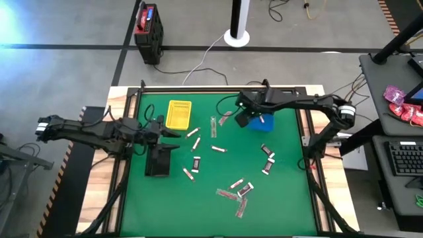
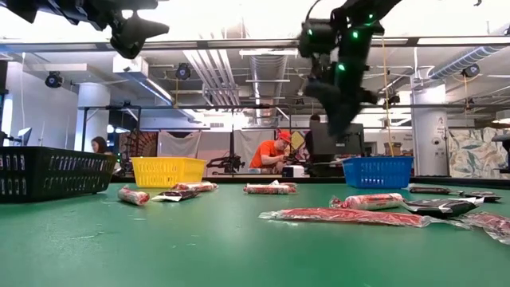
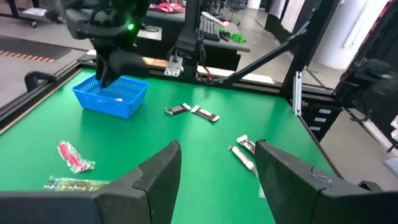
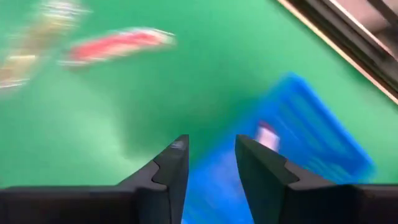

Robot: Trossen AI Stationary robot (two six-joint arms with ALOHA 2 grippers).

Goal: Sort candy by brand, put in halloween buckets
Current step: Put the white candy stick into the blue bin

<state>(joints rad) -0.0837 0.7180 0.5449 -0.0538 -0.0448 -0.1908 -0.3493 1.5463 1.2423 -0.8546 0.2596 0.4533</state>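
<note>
Green table [image 1: 284, 205]: right hand [image 4: 211, 163] (fingers parted) over blue bin [image 1: 263, 122].

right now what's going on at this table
Two dark robot arms are sorting small wrapped candy bars off a green table into bins. The right gripper hangs over the blue plastic bin, fingers apart and empty, one candy inside. The left gripper waits open above the black bin. The yellow bin sits apart.

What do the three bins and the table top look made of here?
Yellow bin, blue bin and black bin: apparently moulded plastic, judging by their slotted lattice walls. Table top: looks like a matte green mat or felt, since it shows only soft reflections; exact material unclear.
</note>
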